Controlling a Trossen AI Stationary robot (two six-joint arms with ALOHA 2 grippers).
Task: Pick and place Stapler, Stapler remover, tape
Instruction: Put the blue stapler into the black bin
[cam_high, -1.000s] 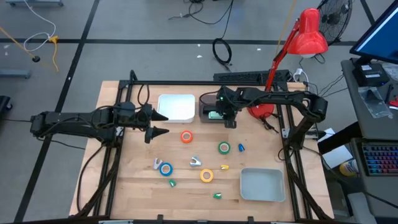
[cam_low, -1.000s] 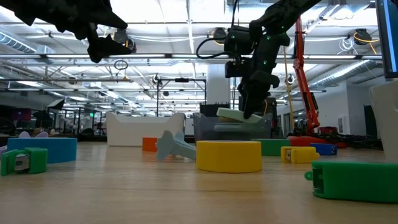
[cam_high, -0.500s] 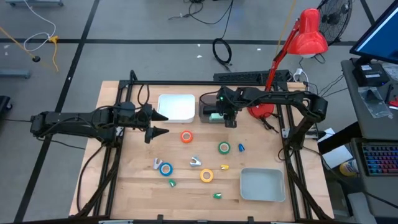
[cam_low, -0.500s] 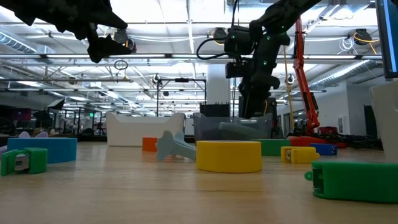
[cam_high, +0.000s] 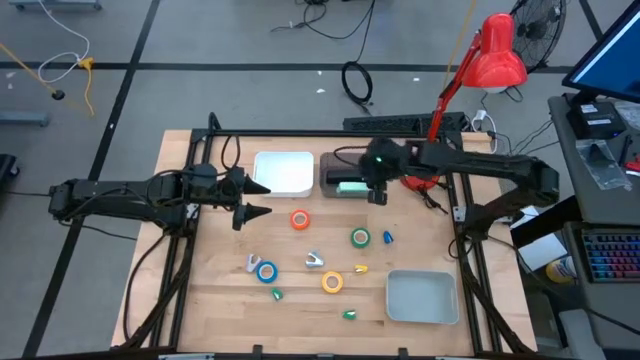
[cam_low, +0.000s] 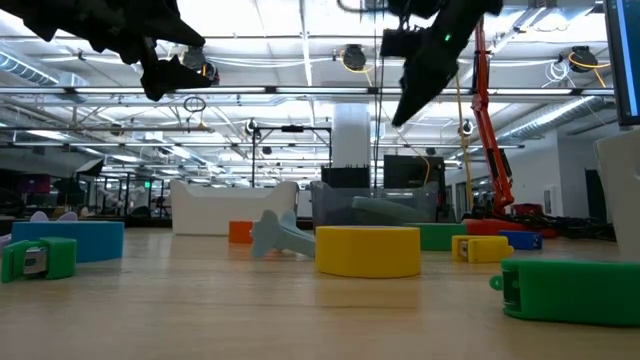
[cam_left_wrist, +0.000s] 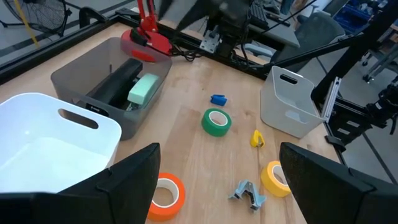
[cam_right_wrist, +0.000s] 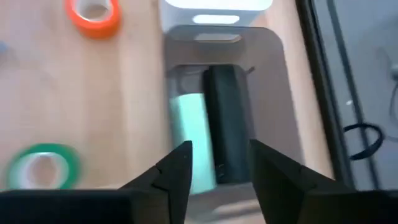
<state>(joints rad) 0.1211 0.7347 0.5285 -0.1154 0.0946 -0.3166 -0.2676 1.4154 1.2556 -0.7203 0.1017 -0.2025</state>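
Our right tool (cam_right_wrist: 214, 163), open and empty, hovers over the grey plastic bin (cam_high: 345, 182) holding a mint-green stapler (cam_right_wrist: 191, 134), probably just deposited; left tool (cam_left_wrist: 214, 180) waits open.

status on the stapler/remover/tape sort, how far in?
Done: two staplers, mint green and black, lie in the grey bin. In hand: nothing; the right pincer is open above that bin. Left: the orange, green, blue and yellow tape and the staple remover.

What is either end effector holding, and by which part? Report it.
Nothing. The right end effector hangs open and empty above the grey bin; the left end effector waits open above the table.
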